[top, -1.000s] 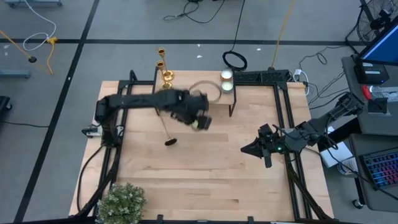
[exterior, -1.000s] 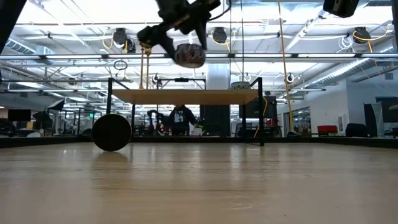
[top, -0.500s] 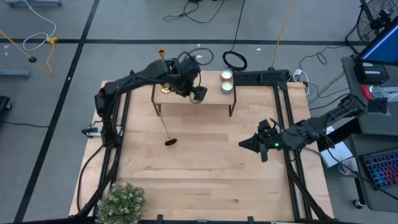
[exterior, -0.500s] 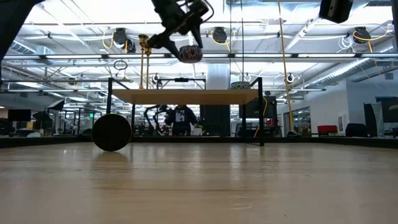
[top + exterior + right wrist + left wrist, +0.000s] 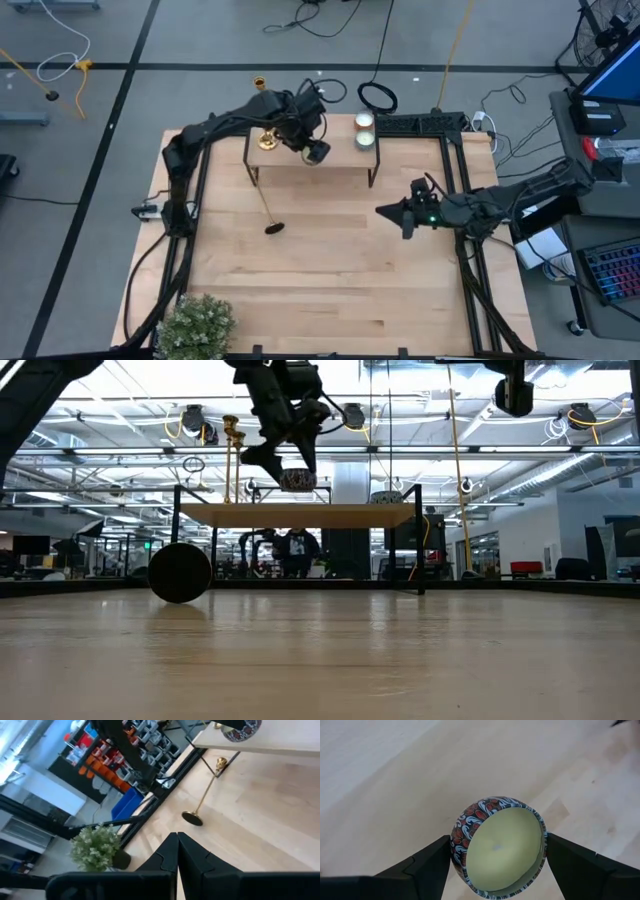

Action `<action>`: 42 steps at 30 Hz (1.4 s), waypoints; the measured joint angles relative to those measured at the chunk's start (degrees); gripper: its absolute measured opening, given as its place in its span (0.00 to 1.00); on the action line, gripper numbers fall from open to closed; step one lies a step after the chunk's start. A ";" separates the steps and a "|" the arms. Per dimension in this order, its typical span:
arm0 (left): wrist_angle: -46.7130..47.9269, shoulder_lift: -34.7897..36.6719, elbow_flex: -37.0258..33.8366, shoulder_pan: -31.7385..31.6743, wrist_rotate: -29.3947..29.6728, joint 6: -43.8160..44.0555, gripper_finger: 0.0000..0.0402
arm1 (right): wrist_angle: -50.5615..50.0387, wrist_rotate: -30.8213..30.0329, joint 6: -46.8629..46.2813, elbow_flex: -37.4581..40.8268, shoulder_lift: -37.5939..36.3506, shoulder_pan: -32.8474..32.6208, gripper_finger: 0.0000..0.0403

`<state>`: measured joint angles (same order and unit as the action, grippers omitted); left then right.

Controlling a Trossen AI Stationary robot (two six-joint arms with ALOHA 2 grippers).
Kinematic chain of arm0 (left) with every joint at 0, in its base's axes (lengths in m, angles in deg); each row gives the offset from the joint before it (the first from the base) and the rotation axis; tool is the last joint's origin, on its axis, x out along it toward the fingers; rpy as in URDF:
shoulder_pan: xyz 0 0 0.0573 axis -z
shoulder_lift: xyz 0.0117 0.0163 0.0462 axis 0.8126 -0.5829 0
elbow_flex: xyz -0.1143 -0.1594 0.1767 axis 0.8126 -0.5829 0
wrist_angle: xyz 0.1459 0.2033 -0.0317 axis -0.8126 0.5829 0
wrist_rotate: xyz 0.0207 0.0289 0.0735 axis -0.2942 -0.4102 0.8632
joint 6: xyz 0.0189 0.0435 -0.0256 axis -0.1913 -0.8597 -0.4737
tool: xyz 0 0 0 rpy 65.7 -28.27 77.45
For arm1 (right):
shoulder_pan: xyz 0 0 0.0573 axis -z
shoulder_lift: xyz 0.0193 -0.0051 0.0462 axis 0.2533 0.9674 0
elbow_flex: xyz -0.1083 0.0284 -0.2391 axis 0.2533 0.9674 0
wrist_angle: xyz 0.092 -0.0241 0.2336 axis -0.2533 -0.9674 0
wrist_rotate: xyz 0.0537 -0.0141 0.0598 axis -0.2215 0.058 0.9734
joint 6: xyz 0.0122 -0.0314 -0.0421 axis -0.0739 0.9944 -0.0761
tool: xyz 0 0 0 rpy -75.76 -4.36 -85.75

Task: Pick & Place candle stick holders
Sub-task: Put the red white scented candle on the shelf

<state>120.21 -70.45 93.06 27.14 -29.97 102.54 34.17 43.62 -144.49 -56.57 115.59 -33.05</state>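
Now | left end effector [image 5: 314, 153]: holding patterned candle tin [image 5: 497, 846] | fallen candle stick holder [image 5: 266, 204]: on table, well apart

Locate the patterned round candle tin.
The patterned round candle tin sits in the left gripper, above the small wooden shelf, beside the gold candlestick.

Both arms are matte black, built of slim jointed segments with black cables trailing along them; the fingers [image 5: 427, 870] are dark, flat, angular wedges tapering toward their tips
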 joint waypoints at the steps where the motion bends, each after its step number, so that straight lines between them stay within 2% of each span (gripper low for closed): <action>1: -0.38 -0.31 0.00 -0.15 -0.40 -0.66 0.75 | -0.03 0.00 -0.02 0.00 0.31 0.26 0.00; 6: -1.29 -1.37 0.00 -1.27 -0.75 -4.37 0.75 | 1.29 0.76 -0.03 0.00 2.10 1.60 0.00; 12: -1.48 -1.85 0.80 -2.26 -0.91 -8.93 0.75 | 2.17 5.39 -0.10 0.00 3.97 3.84 0.00; 22: 4.38 -2.04 1.07 -2.64 -0.66 -18.70 0.75 | 2.91 7.67 -0.12 0.00 4.34 5.72 0.00; 42: 4.43 -2.00 1.07 -2.77 1.83 -20.65 0.75 | 5.19 7.65 1.38 0.00 4.32 6.02 0.00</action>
<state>124.64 -72.45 94.13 24.37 -28.14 81.89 39.36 51.27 -143.10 -56.57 119.91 -27.03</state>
